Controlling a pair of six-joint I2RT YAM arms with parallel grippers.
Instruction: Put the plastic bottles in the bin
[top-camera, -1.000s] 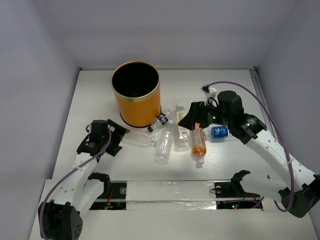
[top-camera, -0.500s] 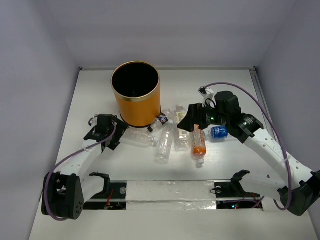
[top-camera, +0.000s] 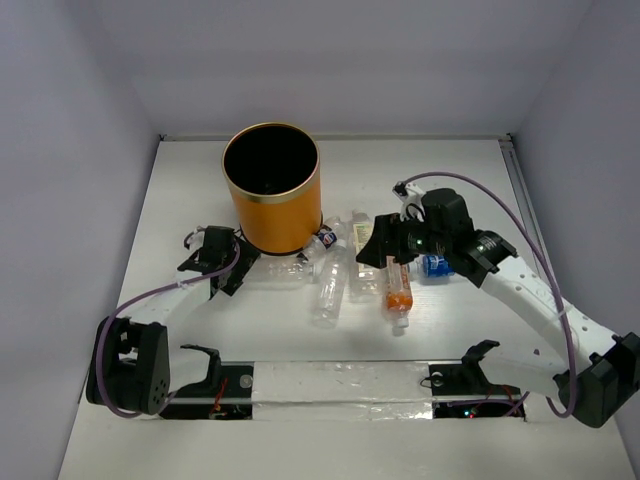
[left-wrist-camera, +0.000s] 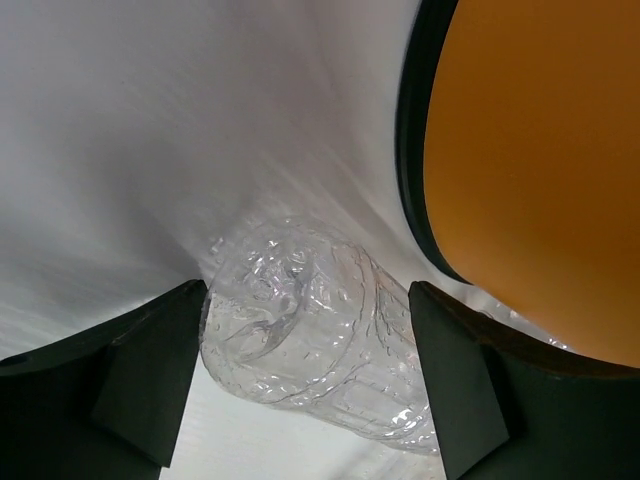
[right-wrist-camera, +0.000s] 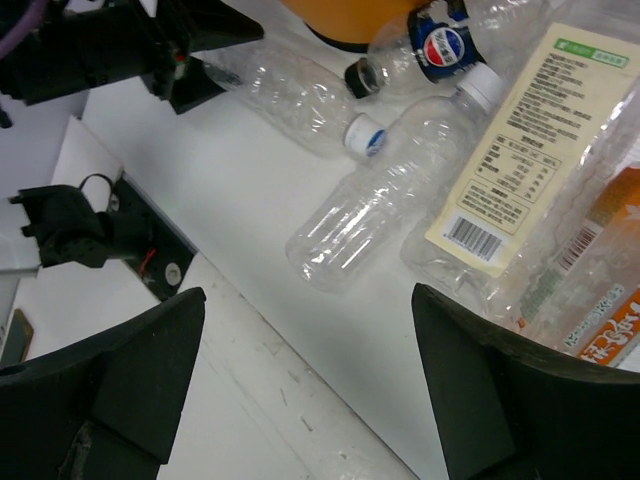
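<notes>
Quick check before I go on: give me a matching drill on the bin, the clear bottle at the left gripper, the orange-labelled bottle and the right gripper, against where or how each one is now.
Things:
1. bin
2. clear bottle
3. orange-labelled bottle
4. right gripper

Places or states:
A. open, hovering over the pile of bottles
B. lying between the fingers of the open left gripper
C. standing upright, left of the pile
D. lying just right of the pale-labelled bottle

Pairs: 1-C, 2-B, 3-D, 4-A.
</notes>
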